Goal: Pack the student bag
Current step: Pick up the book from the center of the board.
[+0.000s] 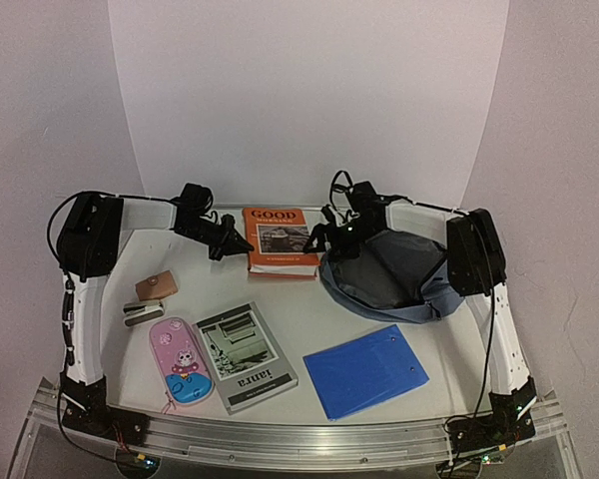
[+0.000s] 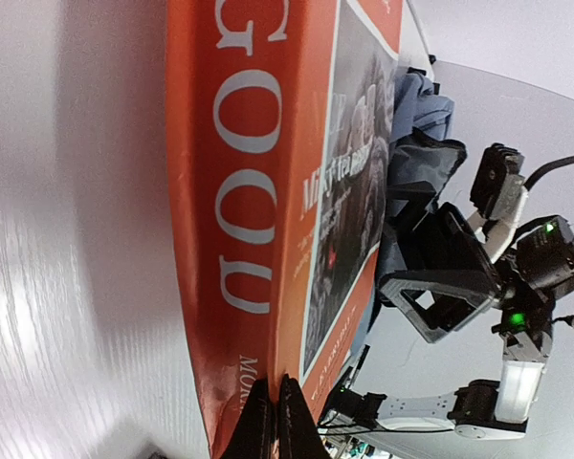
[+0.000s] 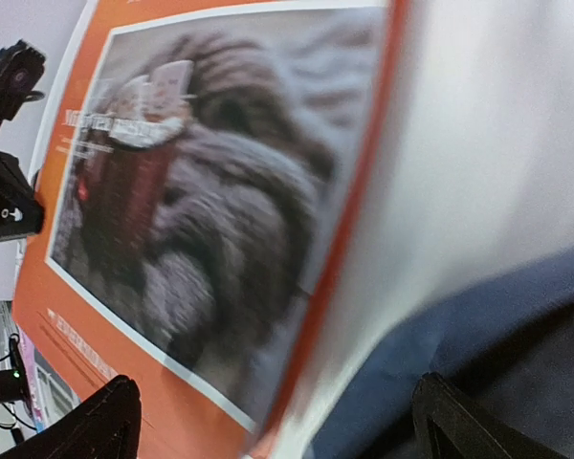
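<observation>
Slumping at the right rear of the bench, the student bag lies on its side with its mouth gaping and grey lining showing; the right arm reaches across above it. Its left edge sits just beside the orange book, which lies flat at the back centre with the word GOOD on its cover, and in the right wrist view blue fabric comes right up against the book's edge.

The left gripper is at the book's left side. In the left wrist view its jaws are closed, the tips pressed together at the spine edge; whether any of the cover is pinched between them cannot be told. The right gripper is at the book's right side, over the seam between book and bag, and its jaws stand wide apart with nothing held.

Nearer the arm bases lie a blue folder on the right, a grey booklet in the middle, and a pink pencil case just left of it. A small brown pouch lies further back on the left.
</observation>
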Robot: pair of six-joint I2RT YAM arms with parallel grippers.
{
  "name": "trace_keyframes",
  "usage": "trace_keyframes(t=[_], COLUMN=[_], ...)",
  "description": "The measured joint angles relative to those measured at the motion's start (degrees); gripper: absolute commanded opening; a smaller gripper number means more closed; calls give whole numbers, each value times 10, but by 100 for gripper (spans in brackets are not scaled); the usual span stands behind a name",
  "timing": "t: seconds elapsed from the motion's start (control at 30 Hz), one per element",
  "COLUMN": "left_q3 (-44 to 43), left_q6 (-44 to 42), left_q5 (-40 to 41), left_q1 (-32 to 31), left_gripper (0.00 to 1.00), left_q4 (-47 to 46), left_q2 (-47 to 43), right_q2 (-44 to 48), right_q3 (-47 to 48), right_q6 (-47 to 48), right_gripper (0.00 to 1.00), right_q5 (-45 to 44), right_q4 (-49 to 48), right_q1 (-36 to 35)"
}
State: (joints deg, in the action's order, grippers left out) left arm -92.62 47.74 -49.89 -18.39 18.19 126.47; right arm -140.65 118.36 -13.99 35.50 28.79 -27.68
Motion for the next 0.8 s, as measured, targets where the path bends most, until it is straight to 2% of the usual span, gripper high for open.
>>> trace_keyframes(t=[0.2, 0.47, 0.63, 0.8], left_q3=[30, 194, 280, 309], left_q6=[-8, -46, -39, -13], left_q5=[-21, -42, -54, -59], left_q1=[9, 7, 7, 7], left_gripper=[0, 0, 0, 0], left_q4=[57, 154, 151, 109], left_q2=[-68, -216, -274, -297], right_q2=[64, 103, 103, 103], right_q3=[-56, -117, -137, -175], right_q6=[-11, -24, -37, -67], right_gripper=[98, 98, 98, 98], right_q5=[21, 78, 115, 153], right_q4=[8, 10, 10, 9], right_q1=[17, -9, -44, -61])
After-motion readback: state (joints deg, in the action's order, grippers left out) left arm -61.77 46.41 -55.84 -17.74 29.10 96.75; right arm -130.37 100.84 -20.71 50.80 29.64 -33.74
